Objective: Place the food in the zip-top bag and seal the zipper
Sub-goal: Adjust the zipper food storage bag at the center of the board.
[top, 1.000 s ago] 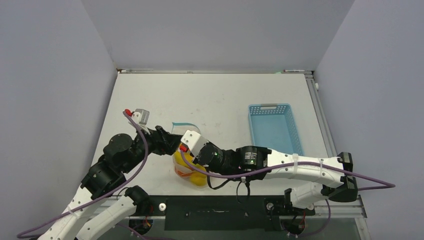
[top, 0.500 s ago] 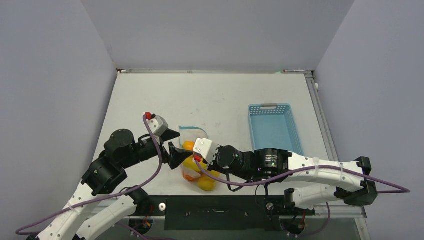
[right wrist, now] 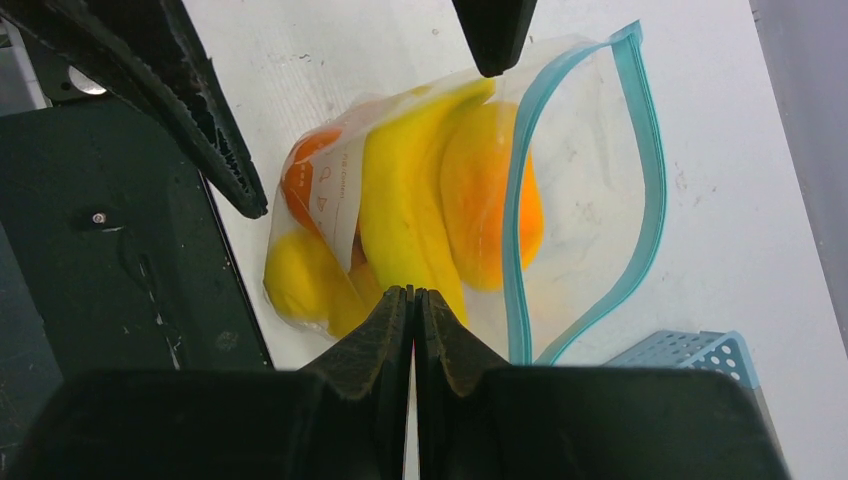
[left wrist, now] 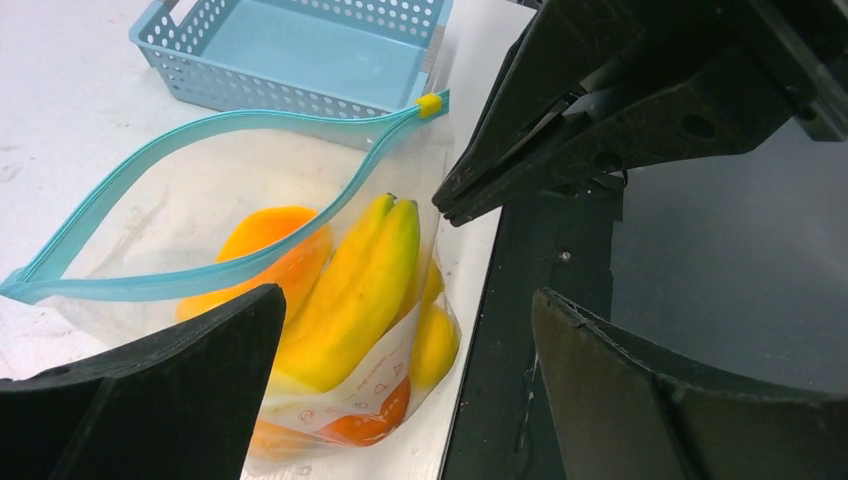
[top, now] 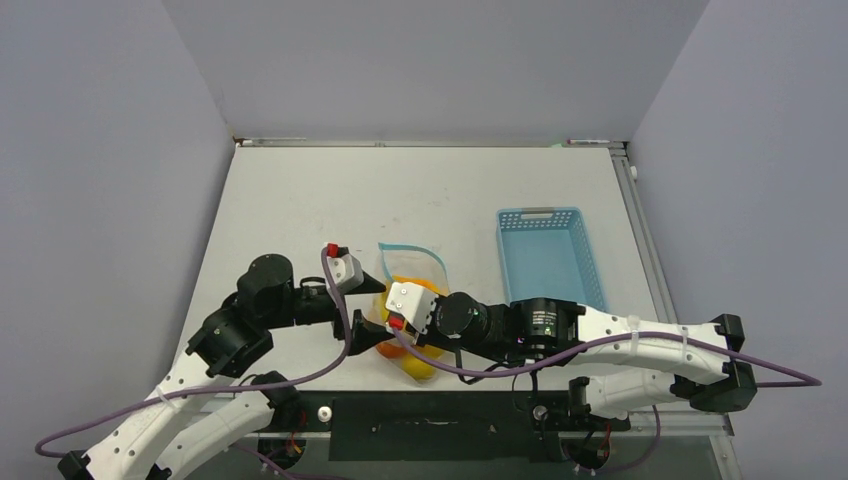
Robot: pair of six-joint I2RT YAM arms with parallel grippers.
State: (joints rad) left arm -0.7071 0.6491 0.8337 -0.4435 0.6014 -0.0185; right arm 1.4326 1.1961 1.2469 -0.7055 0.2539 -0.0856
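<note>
The clear zip-top bag lies at the table's near edge with the food inside it: yellow bananas, an orange fruit and a yellow round. Its teal zipper forms a wide loop, the two strips apart. My left gripper is open, with its fingers to either side of the bag's filled end and not touching it. My right gripper is shut, its tips just over the bananas at the bag's side. No film shows between its jaws.
A light blue mesh basket stands to the right of the bag, nothing showing inside it. The black rail of the near table edge runs right beside the bag's bottom. Grey walls close the table's left, right and far sides.
My left gripper has swung right towards the bag and opened wide. The bag and its zipper loop have shifted right. My right gripper moved slightly right and stayed shut.
</note>
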